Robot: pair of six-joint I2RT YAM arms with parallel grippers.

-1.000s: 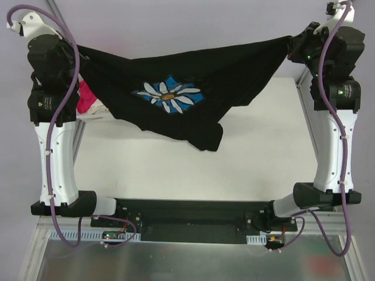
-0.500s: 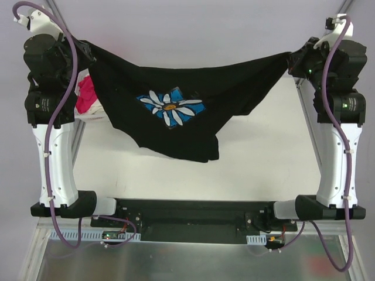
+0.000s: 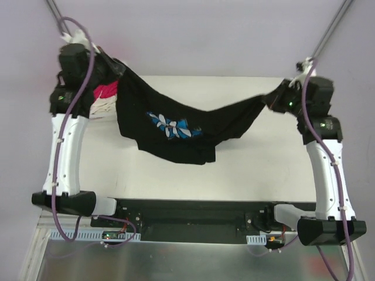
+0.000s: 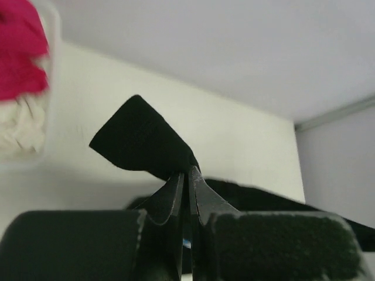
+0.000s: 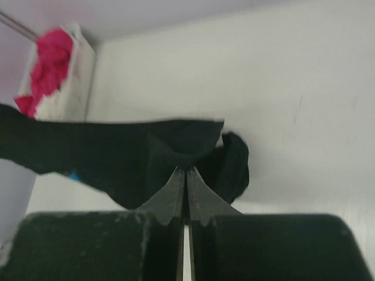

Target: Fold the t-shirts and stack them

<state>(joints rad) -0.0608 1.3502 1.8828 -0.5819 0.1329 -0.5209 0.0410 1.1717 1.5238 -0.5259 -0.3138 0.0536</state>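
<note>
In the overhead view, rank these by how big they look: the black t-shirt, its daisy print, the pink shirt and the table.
1. table
2. black t-shirt, lifted nearer the camera, yet clearly smaller
3. daisy print
4. pink shirt, clearly smaller; it is partly hidden, so this ranks only its visible patch

White table (image 3: 263, 170), white basket (image 5: 87, 76) at its far-left corner, pink tee (image 3: 106, 92) and cream tee (image 4: 20, 126) inside

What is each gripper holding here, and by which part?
The black t-shirt, held by both: the left gripper pinches a fold at one end, the right gripper pinches the opposite end. It sags between them.
</note>
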